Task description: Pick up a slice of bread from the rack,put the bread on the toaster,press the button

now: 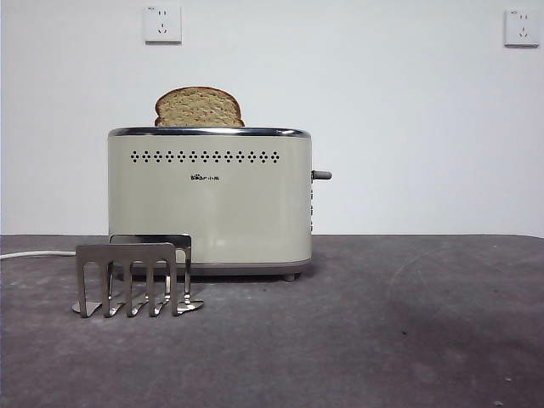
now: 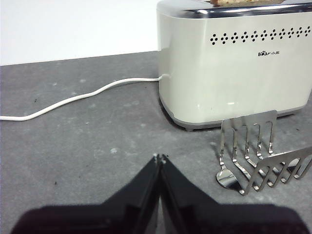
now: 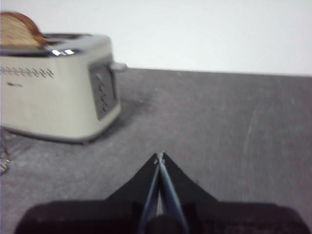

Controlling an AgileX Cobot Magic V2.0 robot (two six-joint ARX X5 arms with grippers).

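Note:
The slice of bread [image 1: 199,107] stands in the top slot of the cream toaster [image 1: 209,200], its domed top sticking out; it also shows in the right wrist view [image 3: 18,30]. The toaster's lever knob [image 1: 321,175] juts from its right side, high up. The empty metal rack [image 1: 132,277] stands in front of the toaster's left half. My left gripper [image 2: 159,158] is shut and empty, low over the table, apart from the rack [image 2: 258,151] and toaster [image 2: 234,58]. My right gripper [image 3: 159,156] is shut and empty, well away from the toaster [image 3: 58,87].
A white power cord [image 2: 73,99] runs across the grey table from the toaster's left end. Two wall sockets [image 1: 162,24] sit on the white wall behind. No arm shows in the front view.

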